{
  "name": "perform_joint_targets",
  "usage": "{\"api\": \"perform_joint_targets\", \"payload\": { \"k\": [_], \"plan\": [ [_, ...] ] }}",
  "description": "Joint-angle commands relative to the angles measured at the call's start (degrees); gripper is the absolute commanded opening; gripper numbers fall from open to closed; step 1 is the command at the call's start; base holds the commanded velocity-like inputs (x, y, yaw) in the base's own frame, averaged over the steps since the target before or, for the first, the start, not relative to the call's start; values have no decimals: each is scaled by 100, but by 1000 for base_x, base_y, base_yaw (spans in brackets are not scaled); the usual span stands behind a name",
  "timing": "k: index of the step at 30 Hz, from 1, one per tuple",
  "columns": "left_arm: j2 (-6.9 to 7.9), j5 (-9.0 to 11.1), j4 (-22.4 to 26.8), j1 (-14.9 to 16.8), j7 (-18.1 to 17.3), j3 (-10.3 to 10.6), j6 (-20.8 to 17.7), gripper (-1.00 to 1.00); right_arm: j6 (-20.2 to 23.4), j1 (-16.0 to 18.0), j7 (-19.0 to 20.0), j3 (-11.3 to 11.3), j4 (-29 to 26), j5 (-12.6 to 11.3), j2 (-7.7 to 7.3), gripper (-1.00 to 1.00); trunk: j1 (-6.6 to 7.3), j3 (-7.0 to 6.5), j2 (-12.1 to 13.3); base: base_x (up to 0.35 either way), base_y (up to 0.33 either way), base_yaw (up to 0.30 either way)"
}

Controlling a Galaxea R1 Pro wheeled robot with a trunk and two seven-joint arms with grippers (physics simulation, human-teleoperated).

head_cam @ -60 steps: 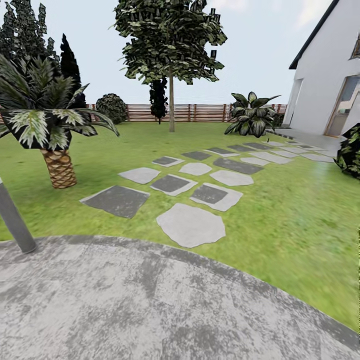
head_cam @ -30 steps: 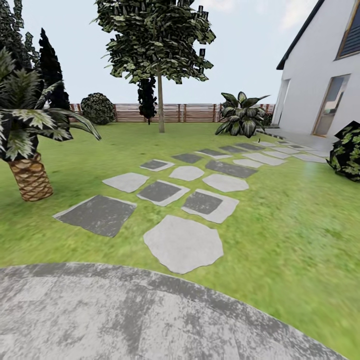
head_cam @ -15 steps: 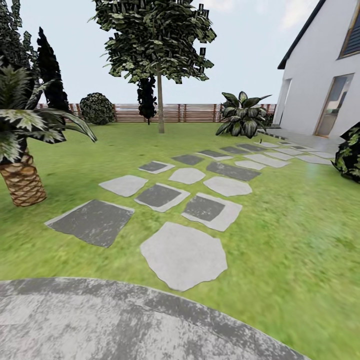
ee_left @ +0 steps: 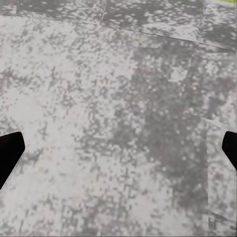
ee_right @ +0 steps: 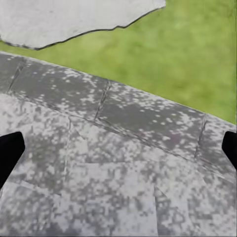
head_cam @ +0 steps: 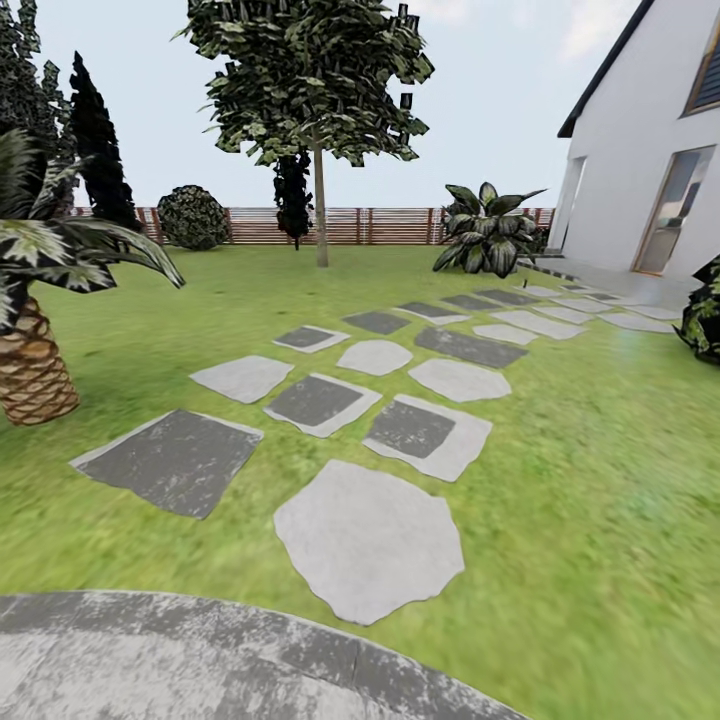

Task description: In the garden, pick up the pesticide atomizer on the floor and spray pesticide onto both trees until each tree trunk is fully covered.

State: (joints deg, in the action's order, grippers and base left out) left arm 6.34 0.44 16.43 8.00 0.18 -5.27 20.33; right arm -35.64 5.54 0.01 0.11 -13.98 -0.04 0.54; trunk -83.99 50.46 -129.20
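Observation:
The pesticide atomizer is out of view. Across the garden lawn [head_cam: 590, 480], one tall tree [head_cam: 315, 80] with a bare grey trunk [head_cam: 321, 215] stands far off in front of the slatted wooden fence [head_cam: 390, 225]. My left gripper [ee_left: 118, 153] hangs open over mottled grey paving, its black fingertips [ee_left: 10, 153] wide apart with nothing between them. My right gripper [ee_right: 118, 153] is open too, above the curved edge where the paving meets the grass.
Grey and dark stepping slabs [head_cam: 368, 538] lead across the grass toward a white house [head_cam: 650, 170] on the right. A scaly-trunked palm [head_cam: 30, 360] stands close on the left. Dark narrow cypresses [head_cam: 100, 150], a round shrub [head_cam: 193, 217] and broad-leaved plants [head_cam: 487, 240] line the far side.
The camera has moved forward and turned a little: the paved edge has slid down the picture, the palm has drifted left, and a grey pole at the left has left the view.

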Motion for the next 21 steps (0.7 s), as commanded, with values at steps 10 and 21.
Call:
{"api": "perform_joint_targets", "payload": {
  "k": [10,21],
  "plan": [
    [-2,0,0,0,0,0,5,100,-937,0,-35,-46,-18,-4,-60,100,0,0,0,340,0,0],
    [-2,1,0,0,0,0,6,100,-980,0,-26,-48,-17,0,-79,100,0,0,0,340,0,0]
  ]
}}
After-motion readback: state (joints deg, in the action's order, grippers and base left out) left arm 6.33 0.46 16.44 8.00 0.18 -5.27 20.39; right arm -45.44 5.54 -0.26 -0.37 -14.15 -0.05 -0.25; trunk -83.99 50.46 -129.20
